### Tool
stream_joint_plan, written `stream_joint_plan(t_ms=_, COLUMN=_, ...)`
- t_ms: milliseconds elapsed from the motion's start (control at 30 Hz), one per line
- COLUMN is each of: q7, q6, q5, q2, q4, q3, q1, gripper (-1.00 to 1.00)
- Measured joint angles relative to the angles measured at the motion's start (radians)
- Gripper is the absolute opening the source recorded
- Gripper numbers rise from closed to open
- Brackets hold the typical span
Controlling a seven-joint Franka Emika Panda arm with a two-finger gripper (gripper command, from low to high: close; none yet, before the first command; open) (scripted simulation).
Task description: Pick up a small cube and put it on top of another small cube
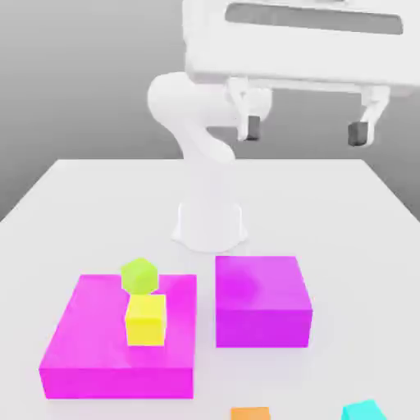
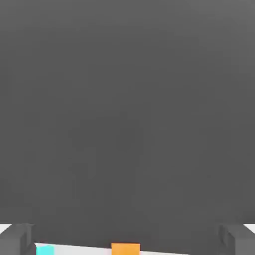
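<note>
The hand [image 1: 306,132] is spread wide and empty, high above the worktop [image 1: 328,221]. The cyan cube [image 1: 363,411] lies on the worktop near the orange cube [image 1: 249,414]; a sloppy descent could knock either. Later, the lime-green cube [image 1: 140,276], close to the yellow cube [image 1: 146,321], might get bumped.

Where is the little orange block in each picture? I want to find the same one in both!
Exterior view: the orange block peeks in at the very bottom edge, a bit toward the exterior view's right.
Hand view: look for it at, cut off by the picture's edge.
Landmark in both: the cyan cube, also partly cut off by the edge.
</note>
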Motion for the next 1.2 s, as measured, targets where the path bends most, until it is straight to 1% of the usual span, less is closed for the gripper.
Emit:
stream_joint_plan(t_ms=267, q7=0.069, q6=0.068, q5=-0.061, q2=0.290, q4=0.028, q3=0.032, q1=0.057, gripper=0.00)
stream_joint_plan(t_ms=533, q7=0.107, q6=0.145, q5=-0.077, q2=0.574, q4=0.055, q3=0.051, q1=0.118, gripper=0.00)
stream_joint_plan(t_ms=667, q7=0.139, q6=0.240, q5=-0.117, q2=0.719, q4=0.087, q3=0.014, q1=0.156, gripper=0.00)
stream_joint_plan(t_ms=700, q7=0.144, q6=0.257, q5=-0.125, q2=0.742, q4=0.093, q3=0.005, q1=0.163, gripper=-1.00)
stream_joint_plan(t_ms=933, q7=0.143, q6=0.257, q5=-0.124, q2=0.741, q4=0.092, q3=0.006, q1=0.163, gripper=-1.00)
stream_joint_plan(t_ms=1067, q7=0.111, q6=0.166, q5=-0.076, q2=0.617, q4=0.060, q3=0.043, q1=0.133, gripper=-1.00)
stream_joint_plan(t_ms=1200, q7=0.132, q6=0.120, q5=-0.027, q2=0.476, q4=-0.033, q3=0.005, q1=0.066, gripper=-1.00)
